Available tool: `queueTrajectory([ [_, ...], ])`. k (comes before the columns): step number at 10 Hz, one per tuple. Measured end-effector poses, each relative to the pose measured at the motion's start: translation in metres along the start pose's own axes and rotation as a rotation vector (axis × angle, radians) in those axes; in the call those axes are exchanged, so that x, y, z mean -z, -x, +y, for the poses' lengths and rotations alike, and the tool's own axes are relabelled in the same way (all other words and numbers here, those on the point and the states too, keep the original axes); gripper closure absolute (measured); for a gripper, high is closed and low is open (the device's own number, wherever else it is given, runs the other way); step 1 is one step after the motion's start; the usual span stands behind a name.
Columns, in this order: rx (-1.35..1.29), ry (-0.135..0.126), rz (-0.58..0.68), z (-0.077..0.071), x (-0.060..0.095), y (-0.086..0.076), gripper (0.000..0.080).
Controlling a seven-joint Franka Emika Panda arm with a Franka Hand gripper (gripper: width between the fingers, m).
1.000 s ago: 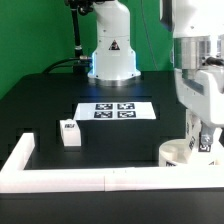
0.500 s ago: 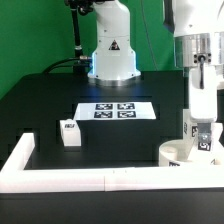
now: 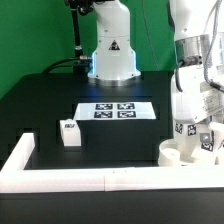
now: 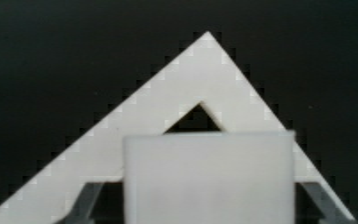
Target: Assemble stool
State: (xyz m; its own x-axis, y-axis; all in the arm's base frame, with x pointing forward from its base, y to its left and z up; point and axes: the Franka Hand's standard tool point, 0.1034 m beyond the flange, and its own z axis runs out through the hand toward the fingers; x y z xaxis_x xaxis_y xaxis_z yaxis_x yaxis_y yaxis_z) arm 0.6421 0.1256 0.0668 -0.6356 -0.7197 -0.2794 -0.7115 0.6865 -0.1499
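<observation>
In the exterior view the round white seat (image 3: 178,154) lies at the right, against the white border wall (image 3: 80,181). My gripper (image 3: 190,120) hangs just above it, shut on a white leg block (image 3: 188,128) with a tag on its face. Beside it, over the seat, another tagged white piece (image 3: 207,143) shows; whether it is a second leg I cannot tell. A loose leg block (image 3: 69,134) stands on the table at the exterior view's left. In the wrist view the held leg block (image 4: 208,170) fills the gap between my fingers (image 4: 98,200). White shapes lie beyond it.
The marker board (image 3: 115,111) lies in the middle of the black table. The robot's base (image 3: 112,55) stands behind it. The border wall turns a corner at the exterior view's left (image 3: 20,155) and runs along the front edge.
My wrist has turned, and the held leg block has stayed at about the same place above the seat. The loose leg block has not moved.
</observation>
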Motion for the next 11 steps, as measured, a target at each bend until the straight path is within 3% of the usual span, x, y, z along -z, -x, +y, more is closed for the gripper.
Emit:
queueTrajectory([
  [2,-0.047,-0.107,-0.026,0.008,-0.002,0.006,0.0462],
  [3,-0.007,-0.129,-0.020,0.010,-0.002,0.005,0.0462],
  [8,0.014,-0.133,-0.019,0.010,-0.002,0.005,0.0462],
  [10,0.027,-0.157,-0.037,0.010,0.005,0.013,0.0228],
  [11,0.035,-0.176,-0.054,0.007,0.015,0.018,0.0175],
])
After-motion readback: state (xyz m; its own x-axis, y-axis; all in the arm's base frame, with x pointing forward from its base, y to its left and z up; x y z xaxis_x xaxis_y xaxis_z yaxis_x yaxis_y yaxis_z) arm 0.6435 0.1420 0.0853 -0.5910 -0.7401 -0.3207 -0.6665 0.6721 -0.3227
